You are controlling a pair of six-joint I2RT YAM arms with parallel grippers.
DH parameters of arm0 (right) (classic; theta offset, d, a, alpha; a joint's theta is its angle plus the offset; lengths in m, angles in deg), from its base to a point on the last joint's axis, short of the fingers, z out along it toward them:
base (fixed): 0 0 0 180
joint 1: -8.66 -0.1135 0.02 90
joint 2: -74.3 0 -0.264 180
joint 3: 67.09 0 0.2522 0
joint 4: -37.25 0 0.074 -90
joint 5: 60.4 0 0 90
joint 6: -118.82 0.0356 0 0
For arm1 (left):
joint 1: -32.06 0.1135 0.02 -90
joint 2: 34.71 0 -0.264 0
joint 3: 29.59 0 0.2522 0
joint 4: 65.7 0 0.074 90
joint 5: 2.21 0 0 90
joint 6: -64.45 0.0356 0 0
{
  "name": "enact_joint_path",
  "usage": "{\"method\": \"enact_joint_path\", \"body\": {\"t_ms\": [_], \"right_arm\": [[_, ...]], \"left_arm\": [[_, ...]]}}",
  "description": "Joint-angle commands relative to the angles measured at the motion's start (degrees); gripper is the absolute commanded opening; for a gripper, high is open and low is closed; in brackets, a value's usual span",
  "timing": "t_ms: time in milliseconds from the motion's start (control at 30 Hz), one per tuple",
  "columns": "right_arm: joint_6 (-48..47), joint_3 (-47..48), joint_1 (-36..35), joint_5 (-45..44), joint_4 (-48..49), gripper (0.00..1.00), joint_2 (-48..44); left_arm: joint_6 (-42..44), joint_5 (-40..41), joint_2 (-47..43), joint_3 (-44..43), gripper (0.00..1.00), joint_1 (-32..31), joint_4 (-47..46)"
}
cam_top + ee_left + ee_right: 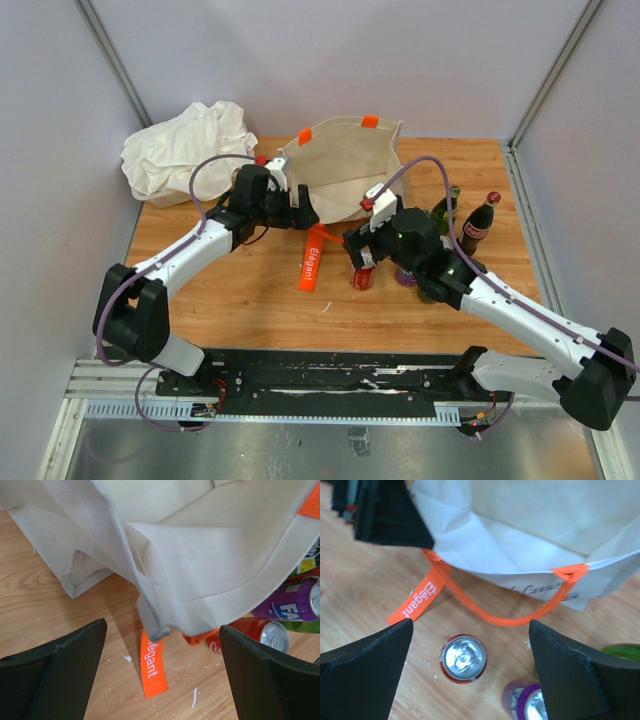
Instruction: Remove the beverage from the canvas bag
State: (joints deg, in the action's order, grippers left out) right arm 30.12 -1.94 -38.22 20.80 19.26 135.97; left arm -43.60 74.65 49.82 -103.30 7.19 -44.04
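Left gripper (162, 630) fingers (60, 680) fill the bottom corners of the left wrist view, spread wide and empty. Only a drooping corner of the canvas bag (200, 555) hangs between them, touching neither. Red can (252, 635) sits on the table (50, 605) just past one finger, outside the bag, with a purple can (295, 605) behind it.

Right wrist: right gripper (470, 627) is spread wide too, holding nothing. Red can (463, 658) stands upright below, between the two fingers and apart from both. Orange handle (495, 615) loops just beyond it.

Top: canvas bag (345, 165) slumps open-mouthed at mid-table, and the red can (362, 278) stands in front of it, under the right gripper (362, 250). Likely the beverage, already out.

Handling guess: the can is rigid but thin-walled, smooth and slippery, and it dents if squeezed, so pinch it mid-body across the width. The bag is soft and floppy.
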Motion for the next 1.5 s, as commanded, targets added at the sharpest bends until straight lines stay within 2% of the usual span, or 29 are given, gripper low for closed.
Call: {"method": "enact_joint_path", "body": {"t_ms": [0, 100, 200, 400, 567, 767, 867, 1067, 1200, 1467], "right_arm": [[-3.75, 4.57, 1.55, -10.71, -1.84, 0.98, -4.32], [-3.18, 5.97, 7.25, -12.61, -3.94, 0.98, -7.05], [-1.04, 5.93, 16.54, -11.5, -5.47, 0.98, -10.34], [5.17, 5.67, 36.89, -6.32, -9.75, 0.98, -14.7], [10.19, 5.51, 50.77, -6.32, -12.58, 0.98, -16.14], [18.47, 4.75, 66.97, 2.95, -15.8, 0.98, -14.72], [18.61, 3.64, 69.46, 4.17, -15.94, 0.98, -15.43], [17.43, 2.65, 69.47, 0.59, -16.23, 0.98, -16.4], [17.45, 2.19, 69.46, 0.96, -16.24, 0.98, -16.32], [17.07, 1.59, 69.47, 1.64, -16.64, 0.98, -16.16]], "left_arm": [[1.15, -0.05, -5.75, -0.2, 1.0, 0.08, 2.06], [2.0, 1.77, -7.6, -2.53, 1.0, 0.07, 6.41], [2.9, 4.4, -9.45, -3.67, 1.0, 0.08, 9.85], [4.34, 6.79, -17.31, 0.36, 0.99, 0.08, 7.05], [4.76, 16.19, -22.39, 2.13, 1.0, 0.08, 8.01], [5.88, 26.89, -27.17, 5.22, 1.0, 0.06, 9.72], [5.81, 28.48, -29.91, 7.03, 1.0, 0.08, 9.27], [7.36, 31.94, -30.72, 8.46, 1.0, 0.13, 10.42], [10.51, 32.48, -32.14, 11.73, 1.0, 0.52, 7.11], [11.07, 24.81, -27.34, 13.15, 1.0, 11.6, 0.65]]}}
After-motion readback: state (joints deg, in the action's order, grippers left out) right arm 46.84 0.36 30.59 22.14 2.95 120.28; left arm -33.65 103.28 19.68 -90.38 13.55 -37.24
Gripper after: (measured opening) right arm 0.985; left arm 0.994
